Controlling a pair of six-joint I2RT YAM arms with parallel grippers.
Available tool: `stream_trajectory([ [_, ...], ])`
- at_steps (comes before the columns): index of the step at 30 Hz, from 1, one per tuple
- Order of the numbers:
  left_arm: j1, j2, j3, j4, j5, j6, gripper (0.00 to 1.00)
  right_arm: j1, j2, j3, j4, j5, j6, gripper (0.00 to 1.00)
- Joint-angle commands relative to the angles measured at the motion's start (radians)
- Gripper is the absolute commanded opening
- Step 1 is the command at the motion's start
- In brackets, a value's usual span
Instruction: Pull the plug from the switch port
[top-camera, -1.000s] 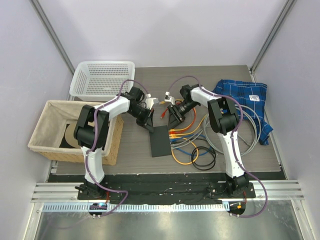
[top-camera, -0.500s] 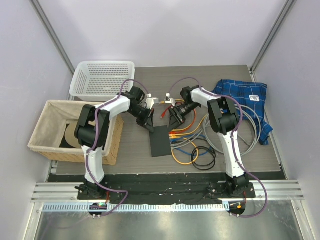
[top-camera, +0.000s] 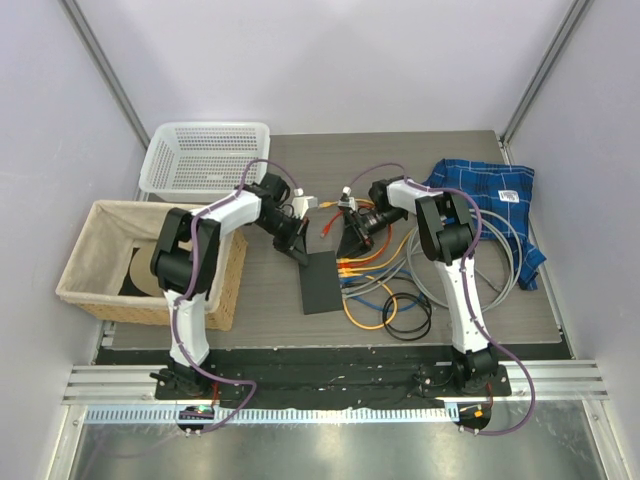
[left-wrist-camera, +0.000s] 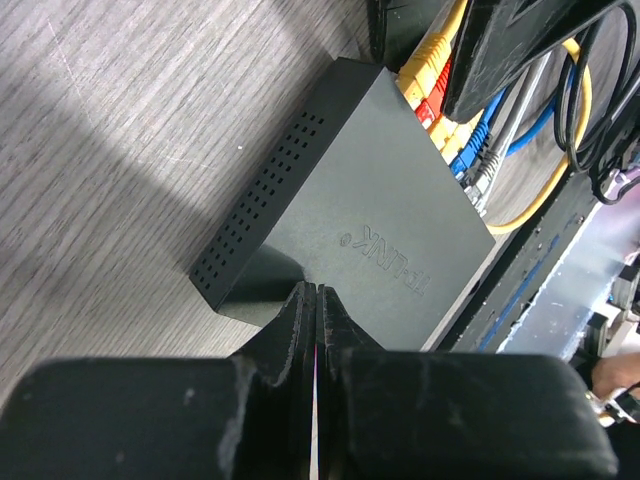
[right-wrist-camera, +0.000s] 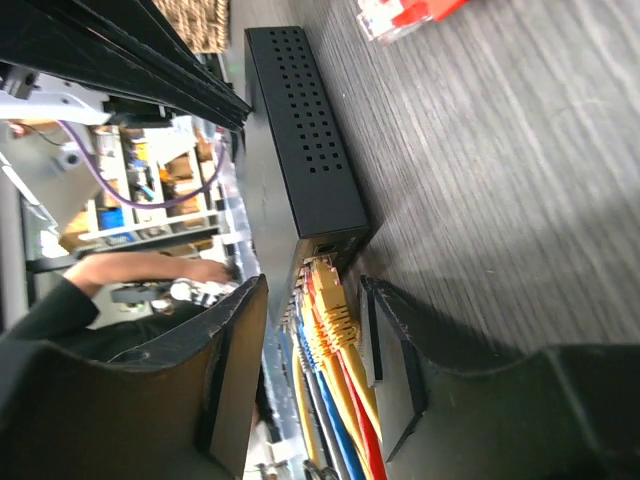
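The switch (top-camera: 320, 283) is a flat black box lying mid-table. Yellow, red, blue and grey plugs (top-camera: 347, 272) sit in a row in its right edge. My left gripper (top-camera: 296, 247) is shut, its tips (left-wrist-camera: 316, 292) resting at the switch's (left-wrist-camera: 370, 230) back left corner, holding nothing. My right gripper (top-camera: 353, 240) stands open, jaws either side of the plug row (right-wrist-camera: 335, 310) just behind the switch's (right-wrist-camera: 300, 170) port face; the right pad (right-wrist-camera: 372, 340) lies close beside the top yellow plug, while a gap shows on the other side. A loose red plug (right-wrist-camera: 405, 12) lies on the table beyond.
A white plastic basket (top-camera: 205, 155) stands at the back left, a wicker basket (top-camera: 100, 260) at the left. A blue checked cloth (top-camera: 490, 200) lies at the right. Orange, grey, blue and black cables (top-camera: 400, 300) loop right of the switch.
The right wrist has shifted slightly to the right above the plugs. The left arm and the switch have not moved.
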Motion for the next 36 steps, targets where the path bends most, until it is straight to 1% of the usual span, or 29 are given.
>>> stream_trajectory([
  [1, -0.006, 0.135, -0.032, -0.092, -0.261, 0.094, 0.0, 0.007, 0.023, -0.012, 0.103, 0.051, -0.008, 0.52],
  [5, -0.012, 0.146, -0.021, -0.086, -0.277, 0.083, 0.0, 0.008, -0.012, -0.067, 0.169, 0.114, -0.004, 0.5],
  [10, -0.044, 0.14, -0.022, -0.097, -0.305, 0.109, 0.0, 0.008, -0.002, -0.084, 0.209, 0.109, 0.025, 0.47],
  [13, -0.055, 0.136, -0.028, -0.097, -0.319, 0.112, 0.0, 0.005, 0.003, -0.081, 0.233, 0.125, 0.048, 0.44],
  [17, -0.055, 0.139, -0.027, -0.097, -0.32, 0.112, 0.0, 0.005, -0.003, -0.089, 0.256, 0.129, 0.066, 0.35],
  [22, -0.056, 0.139, -0.021, -0.094, -0.317, 0.108, 0.0, 0.005, -0.005, -0.095, 0.269, 0.138, 0.08, 0.3],
  [28, -0.056, 0.139, -0.025, -0.077, -0.301, 0.089, 0.0, 0.005, -0.003, -0.093, 0.276, 0.157, 0.097, 0.3],
  [30, -0.061, 0.143, -0.024, -0.073, -0.299, 0.085, 0.0, 0.005, -0.008, -0.095, 0.278, 0.163, 0.101, 0.32],
  [31, -0.062, 0.143, -0.022, -0.073, -0.299, 0.085, 0.0, 0.005, -0.009, -0.097, 0.279, 0.166, 0.103, 0.35],
  [33, -0.062, 0.145, -0.022, -0.071, -0.301, 0.086, 0.0, 0.005, -0.015, -0.1, 0.282, 0.175, 0.103, 0.36],
  [36, -0.062, 0.139, -0.027, -0.065, -0.299, 0.085, 0.0, 0.005, -0.023, -0.109, 0.299, 0.201, 0.111, 0.31],
])
